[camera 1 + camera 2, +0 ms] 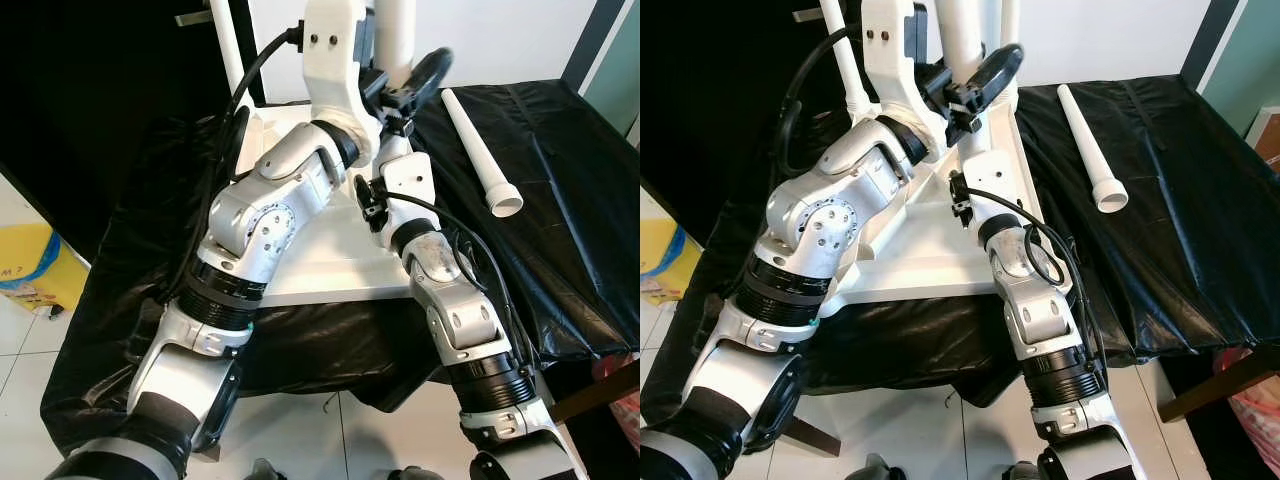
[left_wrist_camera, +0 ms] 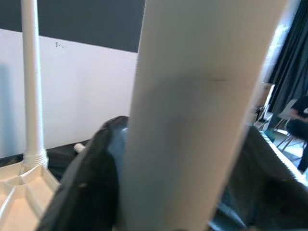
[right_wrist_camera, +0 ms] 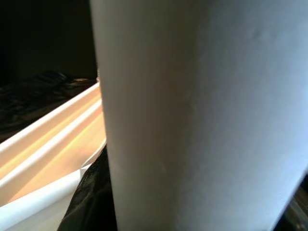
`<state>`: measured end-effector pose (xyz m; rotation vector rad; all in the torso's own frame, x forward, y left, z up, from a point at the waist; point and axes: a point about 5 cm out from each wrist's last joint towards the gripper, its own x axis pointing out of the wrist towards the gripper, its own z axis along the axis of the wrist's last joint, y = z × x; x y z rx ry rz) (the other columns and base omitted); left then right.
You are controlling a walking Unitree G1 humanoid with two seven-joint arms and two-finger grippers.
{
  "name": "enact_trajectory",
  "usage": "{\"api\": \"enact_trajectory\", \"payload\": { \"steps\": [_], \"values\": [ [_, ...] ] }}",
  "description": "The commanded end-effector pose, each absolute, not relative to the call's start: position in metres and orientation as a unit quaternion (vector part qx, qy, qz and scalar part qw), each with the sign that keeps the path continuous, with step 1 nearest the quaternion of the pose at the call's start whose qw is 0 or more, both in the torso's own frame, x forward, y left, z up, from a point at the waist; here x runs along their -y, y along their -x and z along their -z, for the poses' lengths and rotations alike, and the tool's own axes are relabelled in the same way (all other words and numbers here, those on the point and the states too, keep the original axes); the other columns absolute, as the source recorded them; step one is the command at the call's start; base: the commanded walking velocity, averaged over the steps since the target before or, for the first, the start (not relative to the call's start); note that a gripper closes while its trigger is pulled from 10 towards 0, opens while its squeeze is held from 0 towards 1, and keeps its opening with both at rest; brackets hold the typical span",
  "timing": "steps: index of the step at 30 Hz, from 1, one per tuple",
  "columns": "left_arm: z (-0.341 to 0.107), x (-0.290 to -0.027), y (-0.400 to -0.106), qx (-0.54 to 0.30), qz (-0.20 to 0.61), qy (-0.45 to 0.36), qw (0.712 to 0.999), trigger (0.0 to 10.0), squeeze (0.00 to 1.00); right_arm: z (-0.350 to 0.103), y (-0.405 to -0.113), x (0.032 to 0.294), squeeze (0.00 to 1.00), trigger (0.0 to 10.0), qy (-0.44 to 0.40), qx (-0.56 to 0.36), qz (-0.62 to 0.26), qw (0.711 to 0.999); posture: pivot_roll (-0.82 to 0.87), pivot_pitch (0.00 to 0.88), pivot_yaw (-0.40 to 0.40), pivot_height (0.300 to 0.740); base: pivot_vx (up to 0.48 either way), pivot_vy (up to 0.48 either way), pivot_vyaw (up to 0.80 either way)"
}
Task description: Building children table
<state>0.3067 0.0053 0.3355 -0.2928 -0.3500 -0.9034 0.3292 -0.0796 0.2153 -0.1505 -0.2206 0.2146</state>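
Left eye view: both grippers' fingers (image 1: 415, 85) hold one upright leg (image 1: 395, 40) on the far tabletop (image 1: 330, 265); the spare leg (image 1: 478, 150) lies right, pointing near-far, nearer the right arm

The upright table leg (image 2: 192, 110) looks like smooth, matt white plastic, faintly scuffed. The loose table leg (image 1: 480, 150), at 2 o'clock from the tabletop, has the same matt white finish with a flared open end. The upturned tabletop (image 1: 340, 270) is white moulded plastic, ribbed underneath. The desk is draped in a black plastic sheet (image 1: 560, 200), crinkled and slightly glossy. The robot's arms (image 1: 250, 230) are brushed silver metal with glossy black cables. The floor (image 1: 300, 430) is pale, smooth tile.
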Motion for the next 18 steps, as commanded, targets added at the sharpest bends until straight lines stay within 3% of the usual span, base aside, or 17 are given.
{"api": "enact_trajectory", "payload": {
  "steps": [1, 3, 4, 18],
  "values": [
    [-0.342, 0.006, -0.289, 0.191, 0.507, 0.136, 0.83, 10.0, 1.0, -0.209, -0.333, 0.081, 0.0, 10.0, 0.066, 0.084, -0.1, 0.989, -0.08, 0.04, 0.055, 0.74, 0.0, 0.0, 0.0],
    [-0.343, 0.003, -0.287, 0.211, 0.502, 0.129, 0.829, 10.0, 1.0, -0.21, -0.335, 0.085, 0.0, 10.0, 0.04, 0.077, -0.082, 0.993, -0.08, 0.046, 0.056, 0.74, 0.0, 0.0, 0.0],
    [-0.344, 0.002, -0.287, 0.222, 0.495, 0.12, 0.831, 10.0, 0.0, -0.21, -0.336, 0.088, 0.0, 10.0, 0.026, 0.072, -0.071, 0.994, -0.08, 0.048, 0.058, 0.74, 0.0, 0.0, 0.0],
    [-0.336, -0.011, -0.292, 0.279, 0.431, 0.087, 0.854, 10.0, 0.0, -0.206, -0.338, 0.111, 0.0, 10.0, -0.024, 0.064, 0.003, 0.998, -0.08, 0.059, 0.053, 0.74, 0.0, 0.0, 0.0]
  ]
}}
